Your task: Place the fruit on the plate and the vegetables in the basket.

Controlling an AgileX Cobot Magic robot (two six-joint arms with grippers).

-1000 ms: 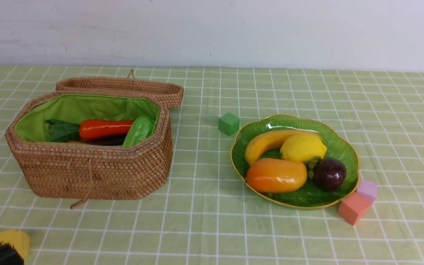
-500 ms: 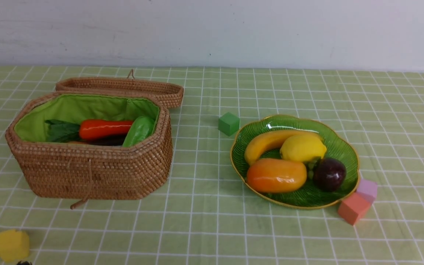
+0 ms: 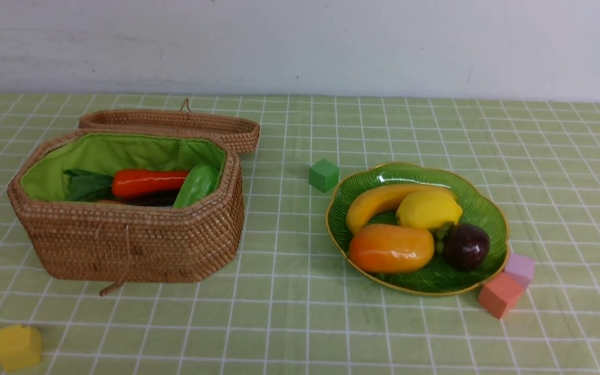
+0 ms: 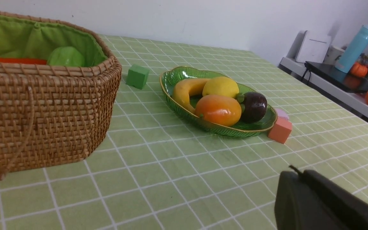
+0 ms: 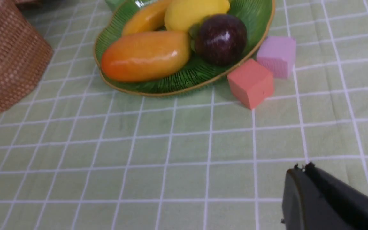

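Observation:
The green plate (image 3: 487,213) holds the fruit: banana (image 3: 373,203), lemon (image 3: 428,209), mango (image 3: 391,248) and dark mangosteen (image 3: 465,246). In the open wicker basket (image 3: 128,239) lie the carrot (image 3: 146,182), a light green gourd (image 3: 196,185) and a dark vegetable beneath them, mostly hidden. Neither arm shows in the front view. My left gripper (image 4: 295,171) hangs shut and empty over bare cloth, near the plate (image 4: 171,80) and basket (image 4: 43,105). My right gripper (image 5: 300,167) is shut and empty too, on the near side of the plate (image 5: 184,81).
The basket's lid (image 3: 175,122) lies open behind it. Foam cubes sit about: green (image 3: 324,175) left of the plate, pink (image 3: 499,294) and lilac (image 3: 520,267) against its right rim, yellow (image 3: 17,346) at the front left. A side shelf (image 4: 337,86) with clutter stands beyond the table.
The left arm's dark tip, seen at the bottom left corner a second ago, has drawn back out of the front view. Plate, basket and cubes have not moved.

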